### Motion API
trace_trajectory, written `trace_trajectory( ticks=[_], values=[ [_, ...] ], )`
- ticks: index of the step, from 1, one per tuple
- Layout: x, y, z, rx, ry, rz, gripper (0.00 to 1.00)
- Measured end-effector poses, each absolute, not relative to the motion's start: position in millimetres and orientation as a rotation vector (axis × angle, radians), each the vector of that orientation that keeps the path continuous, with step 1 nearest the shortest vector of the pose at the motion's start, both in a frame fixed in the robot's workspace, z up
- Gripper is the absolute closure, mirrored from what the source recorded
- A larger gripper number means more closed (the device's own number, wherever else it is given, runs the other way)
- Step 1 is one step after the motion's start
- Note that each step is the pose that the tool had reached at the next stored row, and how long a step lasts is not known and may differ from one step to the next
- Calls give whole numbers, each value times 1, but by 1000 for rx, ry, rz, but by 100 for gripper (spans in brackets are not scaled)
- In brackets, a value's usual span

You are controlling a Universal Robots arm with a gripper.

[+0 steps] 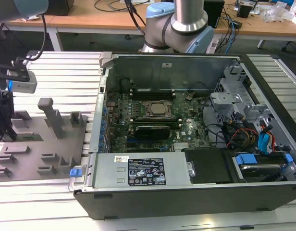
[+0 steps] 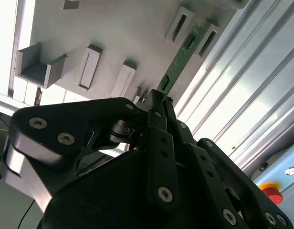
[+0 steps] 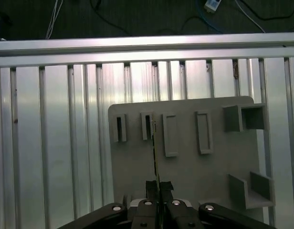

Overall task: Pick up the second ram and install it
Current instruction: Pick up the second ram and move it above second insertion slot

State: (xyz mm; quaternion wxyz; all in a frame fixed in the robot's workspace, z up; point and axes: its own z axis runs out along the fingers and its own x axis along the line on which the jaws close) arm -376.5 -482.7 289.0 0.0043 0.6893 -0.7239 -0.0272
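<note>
**Gripper clamped on the second ram at the grey fixture plate**

Black fingers are pressed together onto the near end of the thin green board, with no gap between them beyond the board's own thickness; the jaws are thus narrow and holding the stick. In the first wrist view the same grip is seen, with the stick shown edge-on as a dark line running away from the fingertips.

It is judged that the stick is held by one short end. Its far end is placed between two raised holder blocks of the plate; whether it is lifted clear of them cannot be told.

The plate is laid on the ribbed aluminium table, just beside the open computer case in the exterior view; parts are thereby kept near the motherboard, where the stick is meant to go.
</note>
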Motion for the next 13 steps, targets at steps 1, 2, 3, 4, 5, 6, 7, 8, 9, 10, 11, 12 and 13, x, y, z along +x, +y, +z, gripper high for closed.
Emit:
trace_trajectory(
  ticks=[1,2,3,4,5,6,7,8,9,10,11,12,13],
  values=[
    [-376,-483,291,2160,-2268,-85,86],
    [-377,-483,293,2160,-2268,-85,86],
    [-377,-483,295,2160,-2268,-85,86],
    [-377,-483,297,2160,-2268,-85,86],
    [-376,-483,299,2160,-2268,-85,86],
    [-377,-483,300,2160,-2268,-85,86],
    [-377,-483,303,2160,-2268,-85,86],
    [-377,-483,305,2160,-2268,-85,86],
    [-377,-483,306,2160,-2268,-85,86],
    [-376,-483,308,2160,-2268,-85,86],
    [-377,-483,309,2160,-2268,-85,86],
    [-377,-483,311,2160,-2268,-85,86],
    [-377,-483,313,2160,-2268,-85,86]
  ],
)
